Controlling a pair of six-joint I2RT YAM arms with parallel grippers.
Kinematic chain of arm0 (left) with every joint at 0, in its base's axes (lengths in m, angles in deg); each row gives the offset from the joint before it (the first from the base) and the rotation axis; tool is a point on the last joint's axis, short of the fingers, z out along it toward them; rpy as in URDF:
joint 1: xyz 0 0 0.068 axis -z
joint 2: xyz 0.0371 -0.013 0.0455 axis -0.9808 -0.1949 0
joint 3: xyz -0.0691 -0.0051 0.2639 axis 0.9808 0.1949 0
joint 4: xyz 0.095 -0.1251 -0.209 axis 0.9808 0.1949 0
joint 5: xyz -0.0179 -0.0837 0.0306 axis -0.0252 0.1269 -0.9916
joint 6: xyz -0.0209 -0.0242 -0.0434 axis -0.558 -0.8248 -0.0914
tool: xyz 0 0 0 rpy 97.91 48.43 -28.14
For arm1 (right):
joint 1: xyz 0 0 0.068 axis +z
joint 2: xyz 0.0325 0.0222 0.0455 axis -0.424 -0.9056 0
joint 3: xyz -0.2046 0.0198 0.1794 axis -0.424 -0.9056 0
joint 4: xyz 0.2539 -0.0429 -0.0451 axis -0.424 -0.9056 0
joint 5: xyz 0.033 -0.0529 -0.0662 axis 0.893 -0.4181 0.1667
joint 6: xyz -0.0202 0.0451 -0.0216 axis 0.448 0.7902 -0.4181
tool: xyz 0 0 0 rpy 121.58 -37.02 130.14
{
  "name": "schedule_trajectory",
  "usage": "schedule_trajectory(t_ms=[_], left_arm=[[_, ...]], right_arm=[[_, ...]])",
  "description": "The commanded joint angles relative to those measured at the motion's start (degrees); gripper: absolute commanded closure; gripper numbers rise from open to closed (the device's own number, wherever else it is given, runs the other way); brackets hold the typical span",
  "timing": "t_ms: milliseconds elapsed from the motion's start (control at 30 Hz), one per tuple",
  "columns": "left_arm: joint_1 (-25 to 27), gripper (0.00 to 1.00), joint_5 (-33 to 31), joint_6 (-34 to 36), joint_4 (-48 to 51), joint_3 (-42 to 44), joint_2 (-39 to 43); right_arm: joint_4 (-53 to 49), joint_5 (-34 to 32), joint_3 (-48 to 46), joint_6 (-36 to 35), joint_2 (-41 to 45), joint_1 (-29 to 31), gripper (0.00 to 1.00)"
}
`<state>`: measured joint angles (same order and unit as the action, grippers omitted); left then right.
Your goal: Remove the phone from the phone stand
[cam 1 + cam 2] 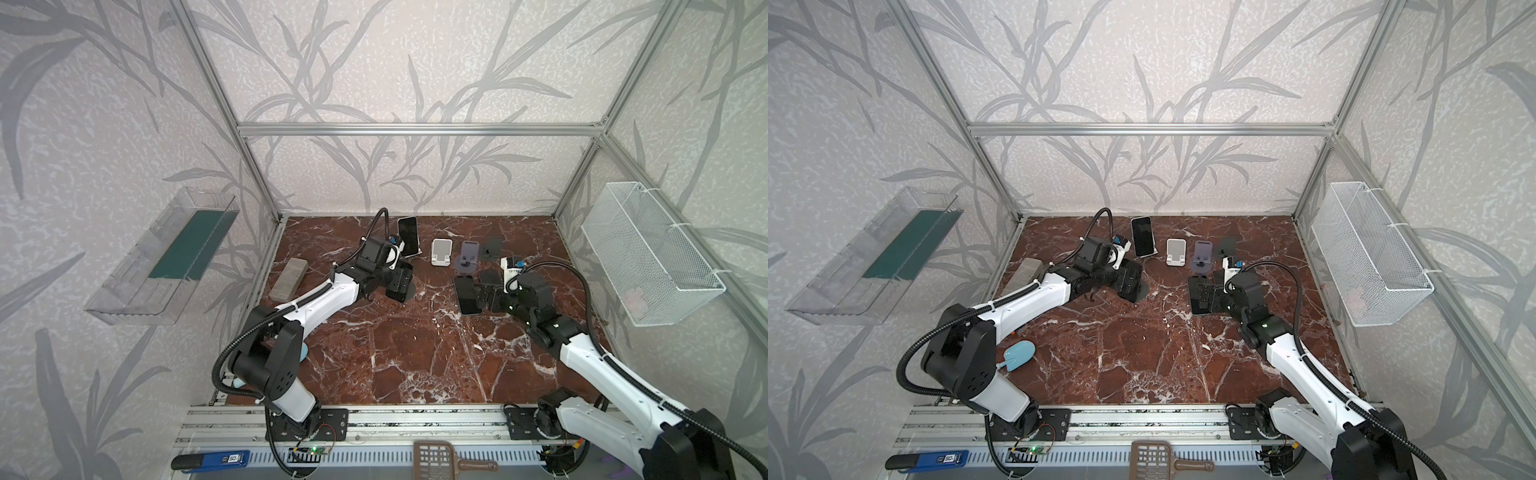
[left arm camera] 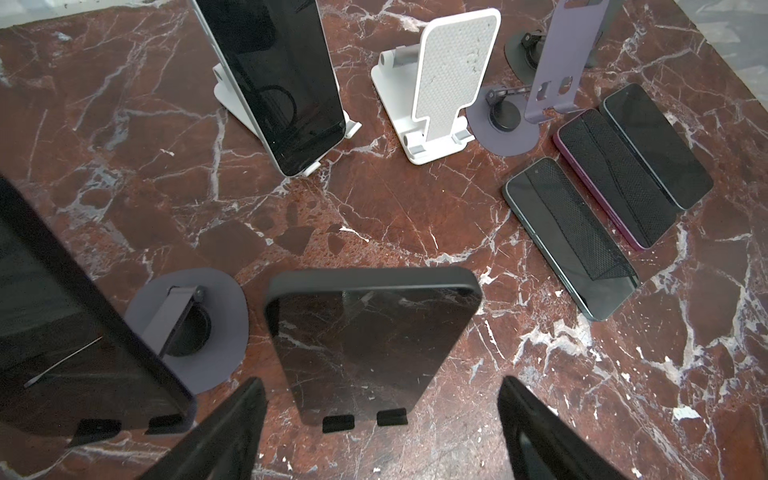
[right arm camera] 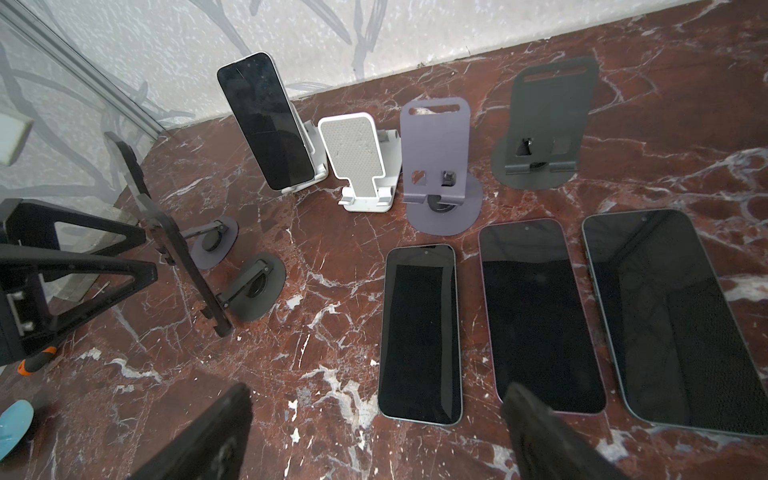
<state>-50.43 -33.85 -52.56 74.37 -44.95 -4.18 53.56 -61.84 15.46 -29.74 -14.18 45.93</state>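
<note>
A dark-screened phone (image 1: 408, 235) (image 1: 1143, 236) (image 2: 282, 83) (image 3: 266, 120) leans on a white phone stand (image 2: 232, 95) at the back of the marble table. Nearer, a dark glossy slab (image 2: 374, 345) with a thick rounded top edge, apparently another phone, rests on a black stand's two hooks. A similar one (image 2: 83, 332) stands beside it. My left gripper (image 1: 399, 284) (image 1: 1129, 284) (image 2: 379, 379) is open, its fingers either side of the nearer slab's lower end without touching it. My right gripper (image 1: 484, 297) (image 1: 1204, 297) (image 3: 379, 385) is open above the table.
Three phones (image 3: 419, 332) (image 3: 540, 311) (image 3: 673, 316) lie flat under the right gripper. Behind them stand an empty white stand (image 1: 440, 251), a purple one (image 1: 468, 253) and a dark one (image 1: 492, 247). A grey block (image 1: 289, 278) and a blue scoop (image 1: 1017, 355) lie at the left.
</note>
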Motion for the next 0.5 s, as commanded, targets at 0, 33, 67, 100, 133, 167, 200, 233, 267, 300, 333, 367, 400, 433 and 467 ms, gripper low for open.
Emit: schedule_trajectory(t_ms=[0,33,67,100,133,167,200,233,267,300,333,367,400,433,467], left_arm=[[0.1,0.08,1.8,2.7,0.4,-1.6,-1.6],[0.1,0.06,1.9,3.1,0.5,-1.7,-1.9],[0.1,0.03,1.8,3.5,0.3,-1.7,-2.0],[0.1,0.02,1.5,3.8,-0.1,-1.6,-2.0],[0.1,0.01,1.1,4.1,-0.5,-1.4,-2.1],[0.0,0.01,0.6,4.6,-1.0,-1.3,-2.2],[0.1,0.01,0.4,5.2,-1.2,-1.2,-2.3],[0.1,0.01,0.4,5.6,-1.6,-1.1,-2.3],[0.0,0.02,0.3,5.5,-2.1,-1.0,-2.6],[0.0,0.03,0.7,5.5,-2.7,-0.8,-2.8],[0.0,0.04,0.7,5.4,-3.1,-0.8,-2.9],[0.0,0.05,0.6,5.3,-3.5,-0.8,-3.3],[0.0,0.07,0.3,5.4,-3.7,-0.9,-3.7],[0.0,0.08,-0.3,5.4,-3.8,-1.0,-4.0],[0.0,0.08,-1.0,5.4,-4.3,-1.0,-4.3]], right_arm=[[1.6,1.3,0.7,-0.2,0.1,-0.4,0.05],[1.6,1.4,0.6,-0.3,0.2,-0.5,0.05],[1.9,1.6,0.5,-0.3,0.3,-0.6,0.05],[2.2,1.6,0.3,-0.3,0.3,-0.7,0.05],[2.4,1.7,0.1,-0.3,0.4,-0.8,0.04],[2.6,2.0,0.0,-0.2,0.3,-0.8,0.04],[2.7,2.2,-0.2,-0.1,0.3,-0.9,0.04],[2.9,2.4,-0.3,0.0,0.1,-1.0,0.04],[3.2,2.6,-0.5,0.1,0.0,-1.0,0.04],[3.6,2.8,-0.8,0.3,-0.2,-1.0,0.04],[4.0,2.9,-1.0,0.5,-0.3,-1.1,0.04],[4.2,3.1,-1.1,0.6,-0.4,-1.1,0.04],[4.3,3.2,-1.1,0.6,-0.5,-1.2,0.04],[4.3,3.3,-1.2,0.6,-0.5,-1.2,0.04],[4.5,3.3,-1.3,0.6,-0.5,-1.2,0.04]])
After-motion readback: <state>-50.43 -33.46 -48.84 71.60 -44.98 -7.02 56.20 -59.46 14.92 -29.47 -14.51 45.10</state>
